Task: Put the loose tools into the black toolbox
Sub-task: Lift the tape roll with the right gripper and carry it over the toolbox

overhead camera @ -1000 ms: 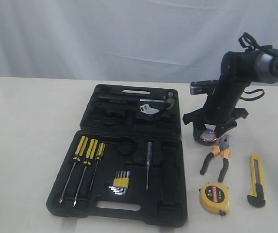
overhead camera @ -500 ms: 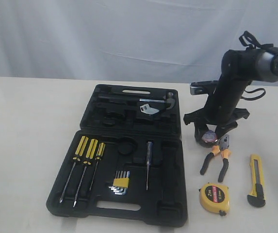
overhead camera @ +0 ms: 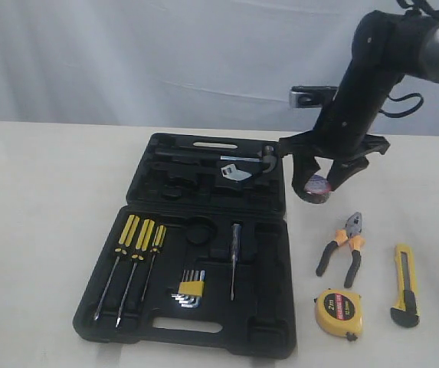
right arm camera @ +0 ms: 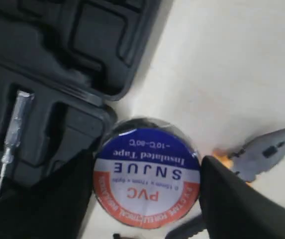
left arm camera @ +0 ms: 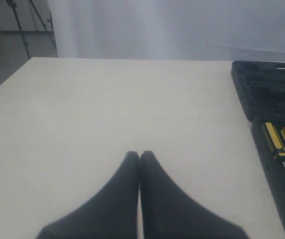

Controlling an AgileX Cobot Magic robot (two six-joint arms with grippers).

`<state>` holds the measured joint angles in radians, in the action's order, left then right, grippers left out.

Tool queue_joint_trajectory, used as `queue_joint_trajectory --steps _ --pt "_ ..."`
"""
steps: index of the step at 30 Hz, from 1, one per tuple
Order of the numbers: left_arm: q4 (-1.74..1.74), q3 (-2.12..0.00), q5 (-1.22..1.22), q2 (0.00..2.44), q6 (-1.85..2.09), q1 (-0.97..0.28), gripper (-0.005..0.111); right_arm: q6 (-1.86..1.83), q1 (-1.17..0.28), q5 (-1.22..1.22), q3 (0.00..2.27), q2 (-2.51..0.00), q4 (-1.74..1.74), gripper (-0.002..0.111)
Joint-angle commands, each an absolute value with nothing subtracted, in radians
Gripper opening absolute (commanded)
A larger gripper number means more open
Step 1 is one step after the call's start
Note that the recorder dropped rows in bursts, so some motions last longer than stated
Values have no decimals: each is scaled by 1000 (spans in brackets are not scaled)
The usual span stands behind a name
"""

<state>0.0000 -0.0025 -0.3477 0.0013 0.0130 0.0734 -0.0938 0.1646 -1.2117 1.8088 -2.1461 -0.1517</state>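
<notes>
Your right gripper (overhead camera: 320, 182) grips the black tape roll (right arm camera: 147, 172) by its sides, just beside the right edge of the black toolbox (overhead camera: 273, 307), near its hinge.
The roll's round label has blue, white and red bands and reads "SNJUE", "Insulated Tape" and "PVC"; the finer print is blurred. The toolbox is moulded black plastic with shaped recesses and lies open on the bench (overhead camera: 35, 230). To its right lie the orange-and-black-handled pliers (overhead camera: 342, 247), the round yellow tape measure (overhead camera: 338, 312) and the long yellow-and-black utility knife (overhead camera: 405, 285). Your left gripper (left arm camera: 140, 155) is clenched, tips touching, over bare bench.

pliers (right arm camera: 264, 149) handles cut off, toolbox (left arm camera: 266, 89) cropped at edge, tape roll (overhead camera: 316, 188) partly hidden
</notes>
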Motion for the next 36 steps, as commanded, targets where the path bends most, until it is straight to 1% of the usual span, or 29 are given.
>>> queue_joint_trajectory --steps 1,9,14,19,36 --pt "0 0 -342 0 7 69 0 -99 69 -1221 1814 -2135 -156 18" --pt "0 0 -342 0 7 69 0 -81 -131 -1195 1814 -2135 -33 18" --pt "0 0 -342 0 7 69 0 -35 -205 -1115 1814 -2145 56 18" --pt "0 0 -342 0 7 69 0 -32 -229 -1064 1820 -2176 56 18" --pt "0 0 -342 0 7 69 0 -27 -247 -1049 1957 -2336 47 18"
